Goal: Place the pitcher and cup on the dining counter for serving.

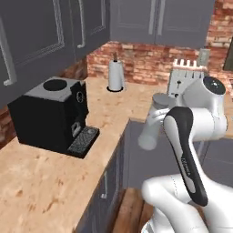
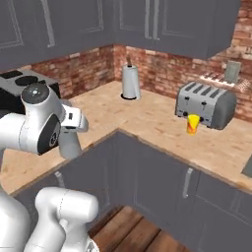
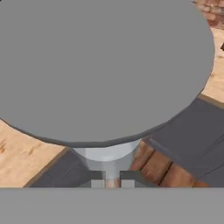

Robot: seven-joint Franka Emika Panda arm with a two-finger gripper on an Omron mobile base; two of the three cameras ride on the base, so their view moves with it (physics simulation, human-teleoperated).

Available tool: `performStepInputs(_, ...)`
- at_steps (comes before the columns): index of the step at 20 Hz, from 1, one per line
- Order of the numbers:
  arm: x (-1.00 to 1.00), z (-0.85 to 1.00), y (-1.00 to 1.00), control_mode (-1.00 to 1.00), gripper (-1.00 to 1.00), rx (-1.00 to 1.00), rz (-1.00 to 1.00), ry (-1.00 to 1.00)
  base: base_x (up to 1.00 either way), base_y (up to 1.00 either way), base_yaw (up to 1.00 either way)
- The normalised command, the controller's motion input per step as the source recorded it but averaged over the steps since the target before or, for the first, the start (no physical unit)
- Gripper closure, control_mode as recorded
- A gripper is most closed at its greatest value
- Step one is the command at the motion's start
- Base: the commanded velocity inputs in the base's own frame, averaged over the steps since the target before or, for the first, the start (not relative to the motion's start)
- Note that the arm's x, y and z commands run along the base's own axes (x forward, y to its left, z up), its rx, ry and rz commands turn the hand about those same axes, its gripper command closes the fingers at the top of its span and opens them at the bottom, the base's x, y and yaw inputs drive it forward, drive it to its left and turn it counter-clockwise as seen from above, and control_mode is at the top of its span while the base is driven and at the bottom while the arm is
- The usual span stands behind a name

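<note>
My gripper (image 3: 112,178) is shut on the grey pitcher (image 1: 150,129), holding it near its top, and the fingertips (image 3: 97,177) press its neck. The pitcher hangs in the air off the inner corner of the L-shaped wood counter, over the cabinet fronts. Its dark round cap (image 3: 103,65) takes up most of the hand view. From the right base, the pitcher (image 2: 69,143) hangs below my hand. The yellow cup (image 2: 193,124) stands upright on the counter right in front of the toaster (image 2: 205,105). The dining counter is out of view.
A black coffee machine (image 1: 52,113) sits on the left run of the counter (image 1: 41,182). A paper towel roll (image 1: 116,75) stands in the back corner. Wall cupboards (image 2: 162,22) hang over the brick backsplash. Wood floor (image 1: 132,211) lies below.
</note>
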Motion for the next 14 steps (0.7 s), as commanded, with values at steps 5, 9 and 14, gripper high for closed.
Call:
performStepInputs(5, 0.0, 0.0, 0.0, 1.0, 1.0, 0.0, 0.0, 0.0, -0.84, -0.2, 0.9)
performStepInputs(9, 0.0, 0.0, 0.0, 1.0, 1.0, 0.0, 0.0, 0.0, -0.81, -0.21, 0.91)
performStepInputs(14, 0.0, 0.0, 0.0, 1.0, 1.0, 0.0, 0.0, 0.0, -0.49, -0.05, 0.99)
